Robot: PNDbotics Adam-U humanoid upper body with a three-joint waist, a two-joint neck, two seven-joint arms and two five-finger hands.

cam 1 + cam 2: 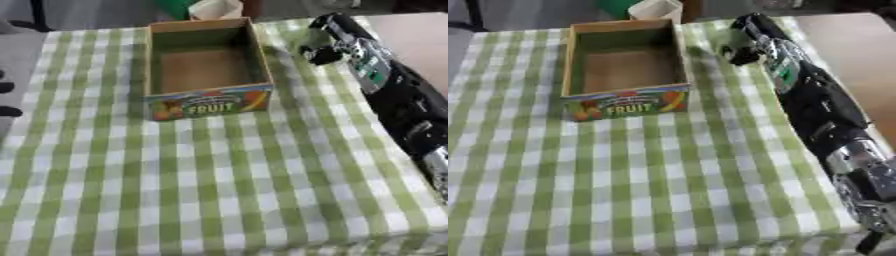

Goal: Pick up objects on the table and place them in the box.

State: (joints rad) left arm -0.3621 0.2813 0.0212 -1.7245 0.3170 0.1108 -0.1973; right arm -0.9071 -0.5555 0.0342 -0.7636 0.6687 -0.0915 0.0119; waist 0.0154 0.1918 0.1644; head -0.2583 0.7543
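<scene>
Green-and-white checked cloth covers the table (219, 190), and from where I stand the whole near stretch of it below the box carries nothing I can pick out.

The cardboard box (206, 102) sits toward the far side, open at the top, with a bright printed front panel reading FRUIT. Its brown floor looks bare. Just behind the box, past the table's far edge, a pale paper-like shape (215, 8) pokes up; I cannot say what it is.

The right arm (815, 110) runs up the table's right side, and the right hand (750, 37) lies beside the box's far right corner, near it but apart. Its fingers are a dark blur, curled in, and I cannot tell whether they are holding anything. The left hand shows only its dark fingertips, at the left edge.

No loose object for the box is visible on the cloth, so where the next one lies is unclear. The box itself looks light and fairly stiff, with thin walls that would flex if pinched; it should slide easily on the cloth if nudged.
</scene>
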